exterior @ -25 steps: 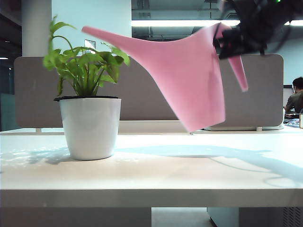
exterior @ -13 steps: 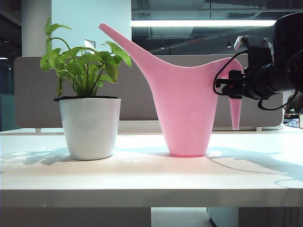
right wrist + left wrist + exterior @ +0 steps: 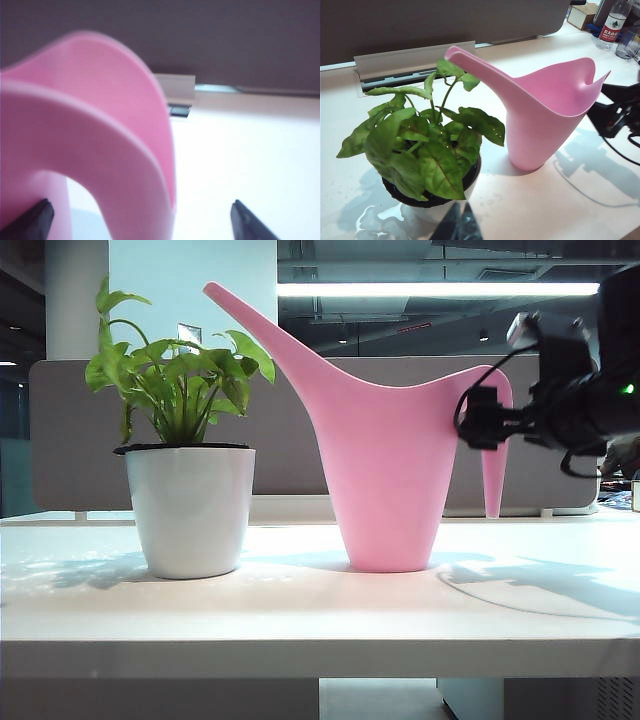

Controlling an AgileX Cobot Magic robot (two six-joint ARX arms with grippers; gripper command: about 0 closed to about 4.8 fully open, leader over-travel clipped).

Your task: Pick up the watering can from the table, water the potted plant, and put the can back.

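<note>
Exterior view: the potted plant stands on the left of the white table. Just beside it, right of it and apart from the pot, the pink watering can sits upright on the table, its spout rising over the leaves. At the can's drooping handle, the right gripper has its fingers spread wide, released, straddling the handle. The left gripper is visible only in its own wrist view.

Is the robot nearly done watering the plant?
Nearly. The watering can stands upright on the table beside the potted plant, with water drops around the pot. The right gripper is open around its handle. Left: pull away. The left gripper is visible only in its own wrist view.
</note>
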